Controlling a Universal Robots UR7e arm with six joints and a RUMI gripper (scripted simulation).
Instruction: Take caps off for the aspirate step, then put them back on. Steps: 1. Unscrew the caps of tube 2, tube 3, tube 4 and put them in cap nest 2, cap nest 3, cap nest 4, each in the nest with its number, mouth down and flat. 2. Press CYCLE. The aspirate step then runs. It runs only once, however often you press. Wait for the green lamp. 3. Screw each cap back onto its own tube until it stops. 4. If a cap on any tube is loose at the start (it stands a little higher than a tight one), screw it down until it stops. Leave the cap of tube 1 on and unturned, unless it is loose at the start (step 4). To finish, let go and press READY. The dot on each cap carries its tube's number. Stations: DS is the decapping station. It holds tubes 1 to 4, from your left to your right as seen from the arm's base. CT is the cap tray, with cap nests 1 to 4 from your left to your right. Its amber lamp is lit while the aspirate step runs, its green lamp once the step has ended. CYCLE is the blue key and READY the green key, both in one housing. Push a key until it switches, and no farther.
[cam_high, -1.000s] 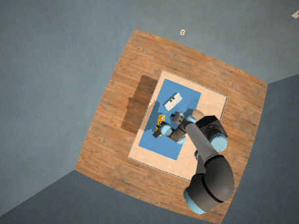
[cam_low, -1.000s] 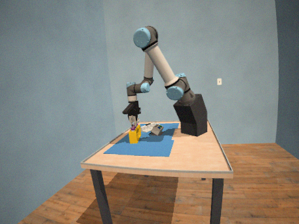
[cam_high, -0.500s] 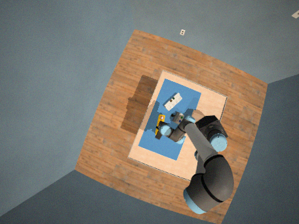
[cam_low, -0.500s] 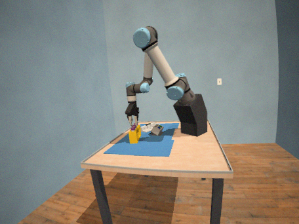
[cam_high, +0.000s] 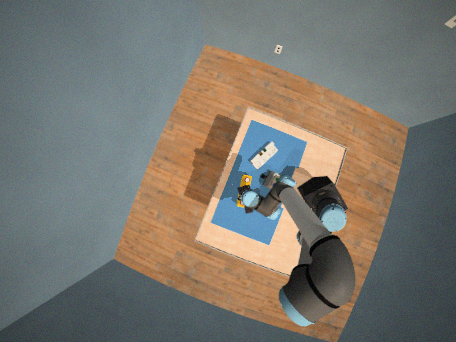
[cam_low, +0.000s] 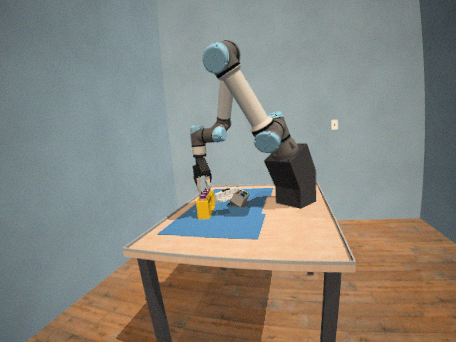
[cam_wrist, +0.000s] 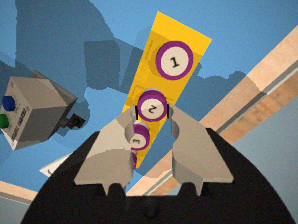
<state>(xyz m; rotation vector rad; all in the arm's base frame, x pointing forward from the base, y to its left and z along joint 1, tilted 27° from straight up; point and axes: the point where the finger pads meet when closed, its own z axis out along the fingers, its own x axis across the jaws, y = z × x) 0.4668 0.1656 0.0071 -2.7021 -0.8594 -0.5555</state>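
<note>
Landmark: table (cam_high: 315, 145) (cam_low: 300, 235). Blue mat (cam_high: 225, 215) (cam_low: 230, 230) on table. Wood-plank floor (cam_high: 165, 225) (cam_low: 390, 260) below and around table. Blue-grey walls (cam_high: 100, 125) (cam_low: 300, 75) beyond table. White outlet plate (cam_high: 278, 49) on wall past table.

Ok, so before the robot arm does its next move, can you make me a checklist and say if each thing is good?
1. Gripper shut on the cap of tube 2: ok.
2. Cap of tube 1 on its tube and outside the fingers: ok.
3. Cap of tube 3 on its tube: ok, though partly hidden by a finger.
4. Cap of tube 2 fully unscrewed, so it can lift off: cannot tell.
5. Blue CYCLE key left alone for now, fingers away from it: ok.
6. Nest 2 in the white cap tray ready for the cap: cannot tell, too small to see.
</note>
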